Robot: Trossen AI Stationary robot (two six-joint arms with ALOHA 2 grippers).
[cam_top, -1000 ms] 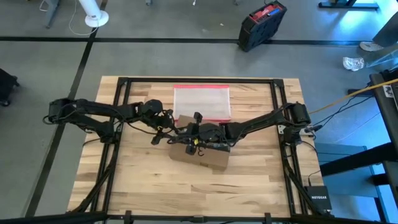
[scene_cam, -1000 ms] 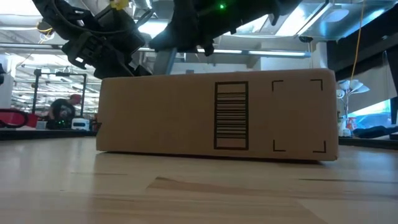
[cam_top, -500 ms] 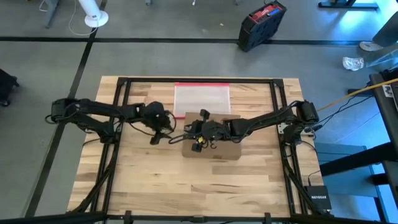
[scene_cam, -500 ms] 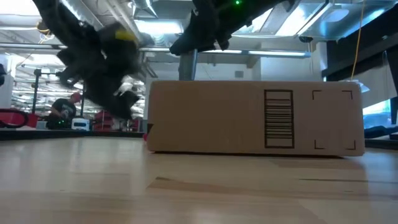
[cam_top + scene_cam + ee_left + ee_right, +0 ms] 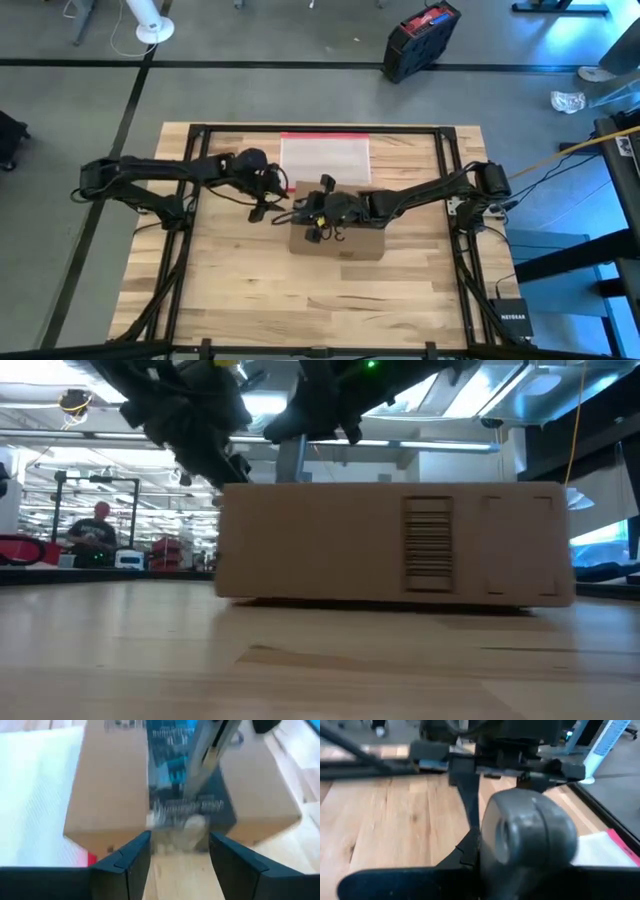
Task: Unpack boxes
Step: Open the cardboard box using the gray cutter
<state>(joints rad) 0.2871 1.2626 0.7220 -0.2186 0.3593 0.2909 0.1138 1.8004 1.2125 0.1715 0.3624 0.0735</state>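
So the box [image 5: 338, 232] has slid right and squared up mid-table, just near of the plastic pouch [image 5: 324, 161]. Right gripper [image 5: 318, 213] hovers above its top, holding a grey tool afaict. Left gripper [image 5: 179, 851] has pulled back to the box's left end, fingers apart, empty. Tape strip [image 5: 186, 795] looks uncut, so prob not open yet.

Grey floor [image 5: 250, 95] with black tape lines [image 5: 130, 105], bright ceiling lights [image 5: 520, 390]

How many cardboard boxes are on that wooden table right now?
1. The single brown cardboard box sits near the table's middle, under the right arm's jaws, just in front of a clear plastic pouch. Nothing else box-like shows on the table.
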